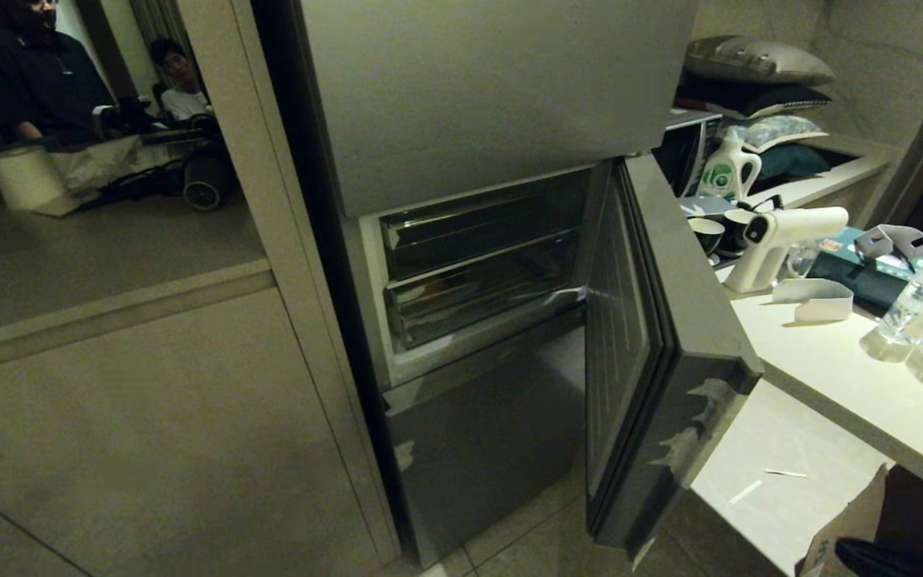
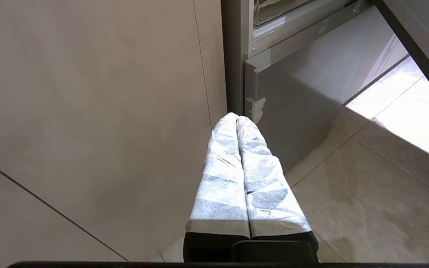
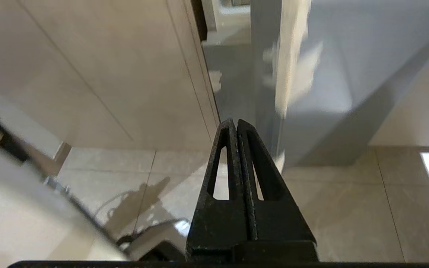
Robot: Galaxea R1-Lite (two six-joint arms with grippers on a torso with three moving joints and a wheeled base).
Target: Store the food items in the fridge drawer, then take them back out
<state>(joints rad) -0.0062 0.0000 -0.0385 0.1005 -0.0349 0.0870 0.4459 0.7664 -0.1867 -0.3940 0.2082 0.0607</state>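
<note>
The head view is dim and bends at its edges. Both wrist views are brighter, with glare on the floor (image 2: 404, 123). The fridge door (image 3: 292, 63) is motion-blurred.

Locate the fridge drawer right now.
Head view, centre: the fridge drawer is the lower clear bin in the open compartment, under the upper clear bin, left of the swung-open door.

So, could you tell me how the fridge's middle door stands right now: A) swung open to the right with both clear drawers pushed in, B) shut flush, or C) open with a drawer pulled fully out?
A: the door hangs open and both clear drawers sit pushed in.
</note>
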